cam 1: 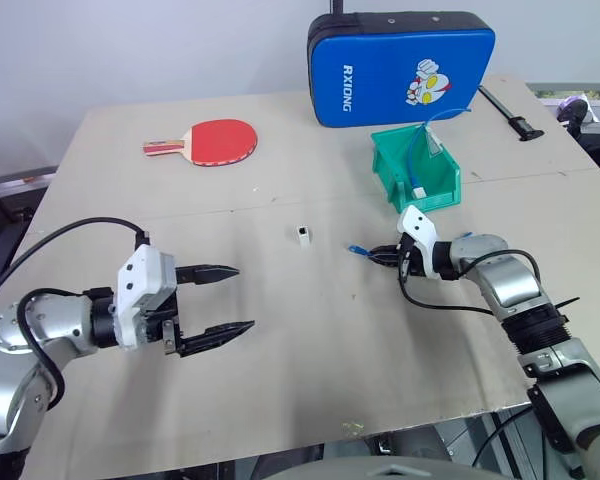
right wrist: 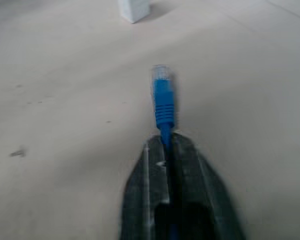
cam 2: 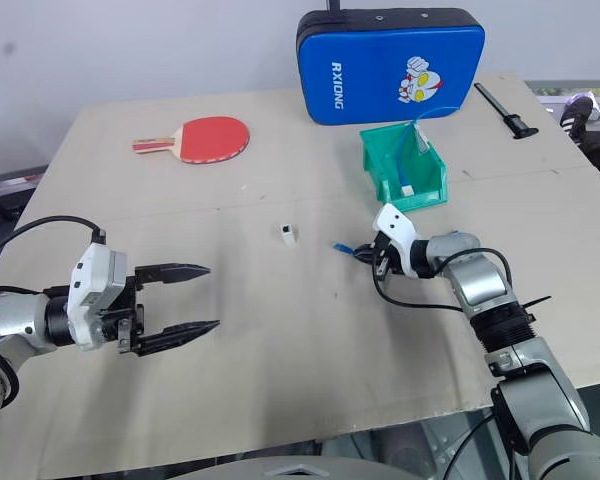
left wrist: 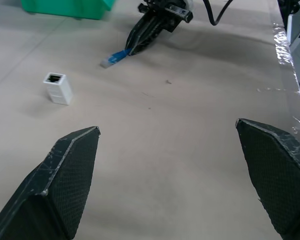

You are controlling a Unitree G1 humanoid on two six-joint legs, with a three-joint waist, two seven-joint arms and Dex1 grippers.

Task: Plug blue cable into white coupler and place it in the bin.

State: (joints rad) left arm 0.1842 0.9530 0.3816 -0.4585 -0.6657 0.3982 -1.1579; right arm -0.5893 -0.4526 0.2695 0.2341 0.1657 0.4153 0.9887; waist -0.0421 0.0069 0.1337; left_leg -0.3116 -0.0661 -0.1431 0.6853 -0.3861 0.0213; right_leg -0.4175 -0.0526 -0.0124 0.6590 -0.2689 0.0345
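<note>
The one legible piece of writing is "RXIONG" in white letters on the blue padded case (cam 1: 401, 68), which stands at the far edge of the counter (cam 1: 280, 350) and also carries a cartoon figure print. Just in front of the case sits the bin (cam 1: 416, 168), green plastic with sloped sides and a lower front lip; a second blue cord with a white block (cam 1: 420, 192) rests inside it. The right claw (cam 1: 383, 257) is pinched together on the blue cable (right wrist: 163, 102), whose ribbed blue boot and small clear plug stick out past the tips and lie low over the counter, near the bin's front lip. The white coupler (left wrist: 57, 88), a tiny box-shaped block with a dark socket on top, stands alone on the counter between the two claws, apart from the plug. The left claw (cam 1: 217, 301) hangs above the near left part of the counter with its two black, textured fingers (left wrist: 65, 185) spread wide and nothing between them. A red paddle (cam 1: 205, 141) with a wooden handle lies far left, and a black tool (cam 1: 510, 115) lies near the far right edge. The counter is a matte beige board with a wide bare stretch in the middle and front.
</note>
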